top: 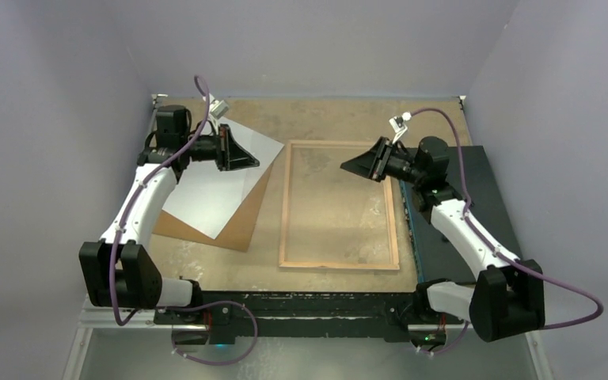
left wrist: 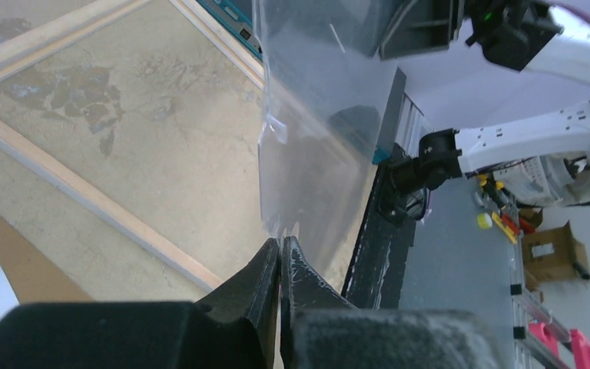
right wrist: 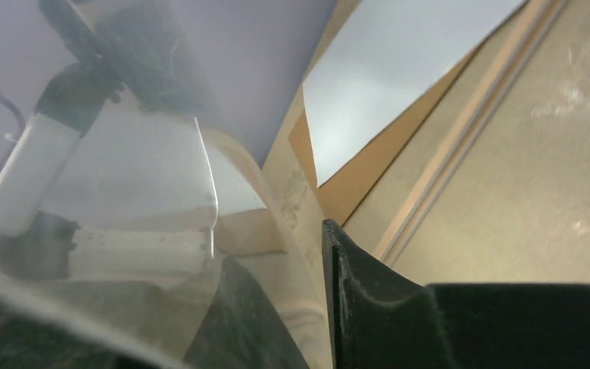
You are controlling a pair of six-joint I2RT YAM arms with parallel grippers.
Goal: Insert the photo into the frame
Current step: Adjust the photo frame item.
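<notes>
While the left pincer is pressed together on the lower edge of a clear sheet, the right pincer stands partly apart, and the other end of that sheet runs through the gap between its fingers. From above, the left pincer hovers over the photo's right corner and the right pincer hangs over the frame's upper right part. The two point at each other across the frame, and the sheet itself is too transparent to make out in that view.

The photo lies flat, white back up, on a brown board at the left of the tabletop. It sits outside the frame, with one corner close to the left rail. The frame lies flat at the middle, wood side up, and bare tabletop shows inside its rails. A dark mat lies just beside the frame's right rail, under the right arm.
</notes>
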